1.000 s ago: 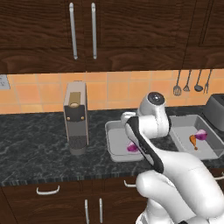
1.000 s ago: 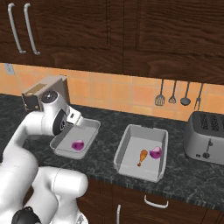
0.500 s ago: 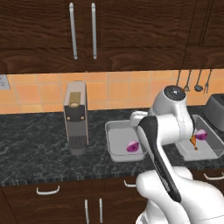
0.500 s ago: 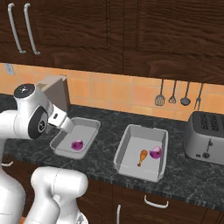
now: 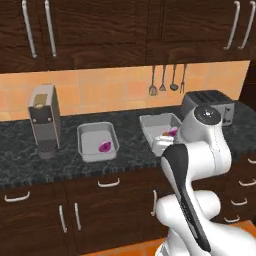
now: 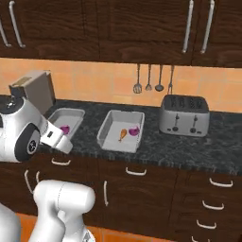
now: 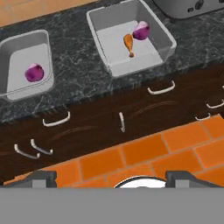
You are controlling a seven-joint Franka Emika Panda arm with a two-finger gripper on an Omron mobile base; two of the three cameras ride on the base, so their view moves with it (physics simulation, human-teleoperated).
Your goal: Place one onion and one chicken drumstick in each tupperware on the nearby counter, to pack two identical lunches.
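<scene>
Gripper (image 7: 111, 175) open, empty. Left light-grey rectangular tupperware (image 7: 8, 52) lacks an orange-brown club-shaped drumstick (image 7: 128, 43), likely light, stiff, slick; pinch its thick end, right tub's twelve o'clock.

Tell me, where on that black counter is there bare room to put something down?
Bare counter lies before the toaster, and between the two tupperware. Inside, the left one holds just an onion; the right one is fuller.

black counter (image 6: 156, 146), two tupperware (image 6: 108, 137) (image 6: 78, 113), toaster (image 6: 184, 115)
</scene>
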